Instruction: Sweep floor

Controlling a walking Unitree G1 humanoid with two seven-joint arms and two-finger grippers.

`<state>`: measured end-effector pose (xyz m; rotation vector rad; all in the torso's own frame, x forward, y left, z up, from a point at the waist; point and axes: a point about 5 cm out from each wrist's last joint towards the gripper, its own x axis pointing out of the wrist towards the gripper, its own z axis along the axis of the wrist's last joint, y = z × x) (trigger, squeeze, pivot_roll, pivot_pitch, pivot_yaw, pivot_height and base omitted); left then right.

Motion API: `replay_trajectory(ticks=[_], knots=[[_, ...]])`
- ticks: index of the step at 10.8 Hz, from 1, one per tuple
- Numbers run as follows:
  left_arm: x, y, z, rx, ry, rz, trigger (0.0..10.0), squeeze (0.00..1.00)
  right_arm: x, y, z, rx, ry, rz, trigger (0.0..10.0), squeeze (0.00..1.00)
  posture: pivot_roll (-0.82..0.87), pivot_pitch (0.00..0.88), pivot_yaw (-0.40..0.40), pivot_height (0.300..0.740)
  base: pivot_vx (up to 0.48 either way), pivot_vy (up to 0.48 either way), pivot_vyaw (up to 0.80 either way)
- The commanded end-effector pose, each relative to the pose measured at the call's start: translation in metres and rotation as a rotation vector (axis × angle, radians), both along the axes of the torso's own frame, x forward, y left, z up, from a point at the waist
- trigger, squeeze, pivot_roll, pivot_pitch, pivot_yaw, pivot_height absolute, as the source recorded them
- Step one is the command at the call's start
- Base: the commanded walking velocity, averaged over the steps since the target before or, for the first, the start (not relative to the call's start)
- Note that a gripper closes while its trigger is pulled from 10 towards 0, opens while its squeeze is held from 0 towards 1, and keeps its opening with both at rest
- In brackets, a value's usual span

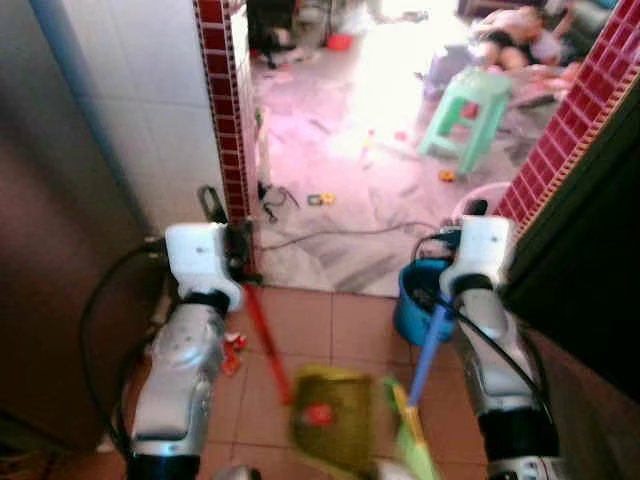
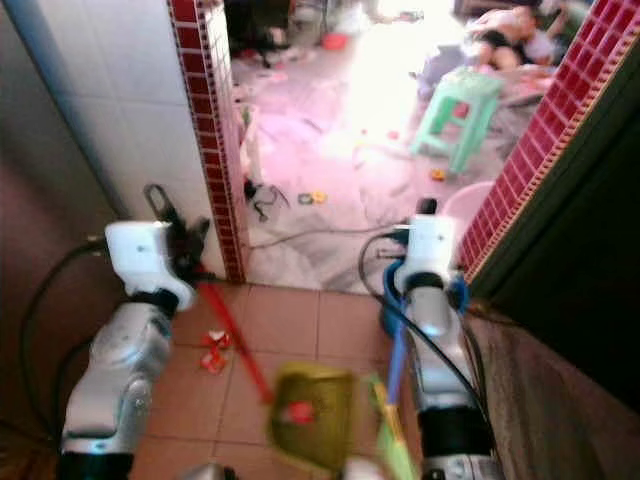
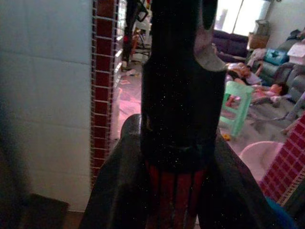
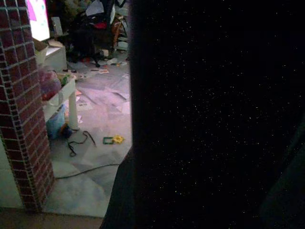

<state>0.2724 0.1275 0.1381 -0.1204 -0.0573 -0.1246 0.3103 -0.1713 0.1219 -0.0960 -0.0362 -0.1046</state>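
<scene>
Robot at tiled doorway: left gripper (image 1: 235, 250) fingers clamp red dustpan handle (image 1: 266, 340), yellow-green dustpan (image 1: 330, 415) low ahead; right gripper (image 1: 455, 250) on blue broom handle (image 1: 428, 350), finger state cannot tell. Risk: broom snagging blue bucket (image 1: 410, 310), floor cable (image 1: 330, 235).

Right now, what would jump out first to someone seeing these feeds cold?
The left gripper holds a red handle running down to a yellow-green dustpan, while the right arm carries a blue-handled broom beside a blue bucket. Beyond the doorway, a green stool stands on a sunlit, littered floor.
</scene>
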Motion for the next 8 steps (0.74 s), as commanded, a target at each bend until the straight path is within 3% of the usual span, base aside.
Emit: replay_trajectory(ticks=[1,5,8], knots=[[0.0012,-0.0071,0.0140,-0.010,-0.064,-0.019,10.0,0.00,-0.0001,-0.0118,0.0036,-0.019,-0.010,-0.041,10.0,0.00,-0.07,0.000,-0.033,0.740,0.000,0.480,0.00],[0.0004,-0.0055,0.0152,-0.024,-0.070,-0.011,10.0,0.00,0.0008,-0.0133,0.0005,-0.039,0.007,-0.063,10.0,0.00,-0.07,0.000,-0.037,0.740,0.000,0.000,0.00],[0.0003,-0.0023,0.0110,-0.046,-0.052,-0.011,10.0,0.00,0.0023,-0.0130,-0.0007,-0.037,0.014,-0.072,10.0,0.00,-0.07,0.000,-0.031,0.740,0.000,0.000,-0.73]])
